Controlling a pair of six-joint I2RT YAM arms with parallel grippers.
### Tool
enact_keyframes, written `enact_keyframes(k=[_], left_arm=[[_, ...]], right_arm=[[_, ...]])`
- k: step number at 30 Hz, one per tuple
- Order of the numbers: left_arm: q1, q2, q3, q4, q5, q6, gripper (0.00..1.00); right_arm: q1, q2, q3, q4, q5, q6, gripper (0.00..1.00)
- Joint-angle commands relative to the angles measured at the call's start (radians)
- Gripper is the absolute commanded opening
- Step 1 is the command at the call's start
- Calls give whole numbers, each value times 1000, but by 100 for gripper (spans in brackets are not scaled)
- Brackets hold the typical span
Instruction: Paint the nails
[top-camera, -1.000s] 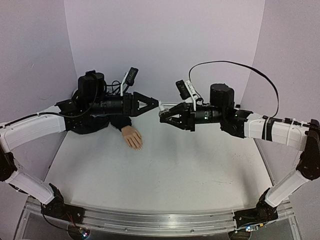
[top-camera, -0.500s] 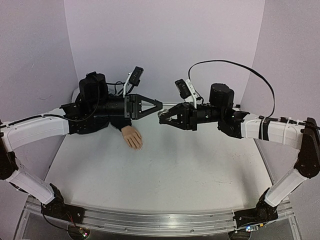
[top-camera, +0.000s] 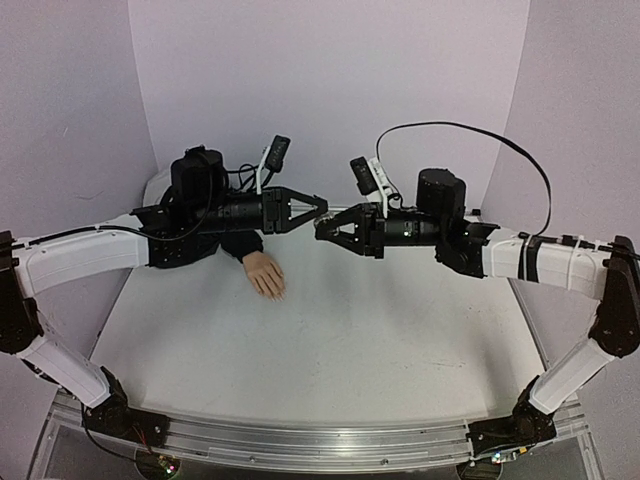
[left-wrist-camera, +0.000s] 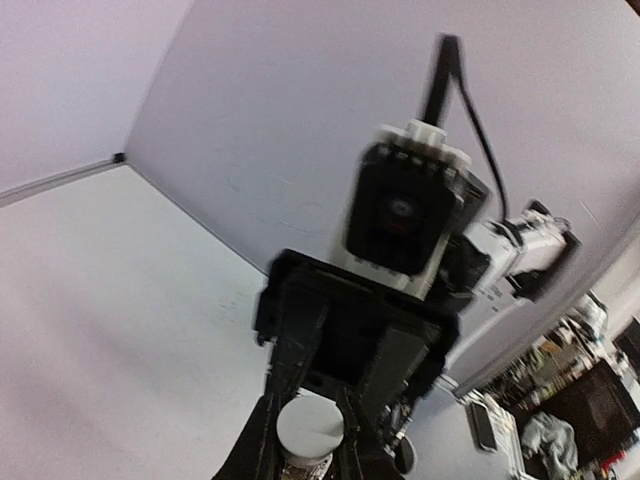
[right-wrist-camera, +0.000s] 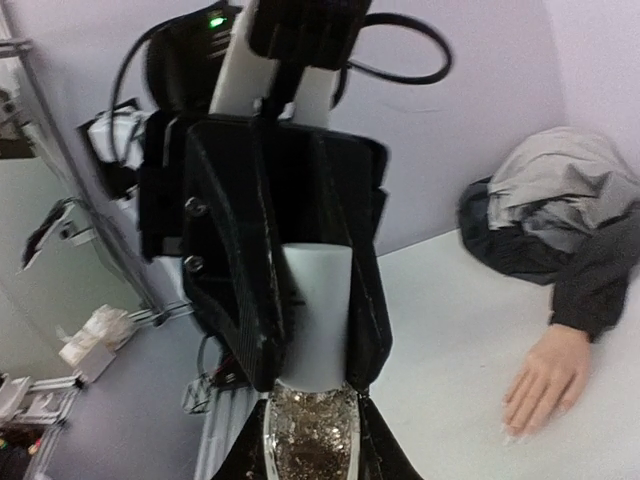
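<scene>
My right gripper (right-wrist-camera: 312, 455) is shut on a small clear bottle (right-wrist-camera: 312, 425) of gold glitter polish, held in mid-air. My left gripper (left-wrist-camera: 308, 442) meets it head-on and is shut on the bottle's white cap (left-wrist-camera: 310, 428), which shows as a white cylinder (right-wrist-camera: 318, 315) in the right wrist view. In the top view the left gripper (top-camera: 312, 208) and the right gripper (top-camera: 326, 229) touch tip to tip above the table's back middle. The pale mannequin hand (top-camera: 266, 273) lies palm down out of a dark sleeve, below and left of them. Its nails (right-wrist-camera: 515, 432) are tiny and bare-looking.
A dark and grey jacket (right-wrist-camera: 560, 225) is bunched at the back left corner, behind the left arm. The white table (top-camera: 330, 330) is walled by lilac panels (top-camera: 330, 90) at the back and sides. A black cable (top-camera: 500, 140) loops above the right arm.
The left gripper has rolled, moved right to the bottle and closed from wide open onto the white cap. The right gripper has stayed shut on the bottle, almost still.
</scene>
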Motion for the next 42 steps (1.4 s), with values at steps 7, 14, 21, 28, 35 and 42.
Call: enact_keyframes(k=[7, 14, 21, 28, 35, 42], left_arm=[[-35, 99, 130, -80, -310, -108, 0], [-33, 142, 181, -99, -257, -115, 5], [16, 83, 151, -97, -101, -106, 68], [65, 42, 141, -86, 129, -58, 84], [37, 25, 146, -84, 208, 17, 71], [20, -7, 125, -84, 164, 46, 53]], right_arm=[[198, 38, 68, -8, 1670, -240, 0], [206, 36, 93, 2, 1418, -332, 0], [125, -116, -28, -78, 874, -350, 0], [37, -168, 14, -255, 240, -326, 0], [4, -97, 46, -119, -11, -163, 0], [3, -41, 71, -70, -44, -133, 0]])
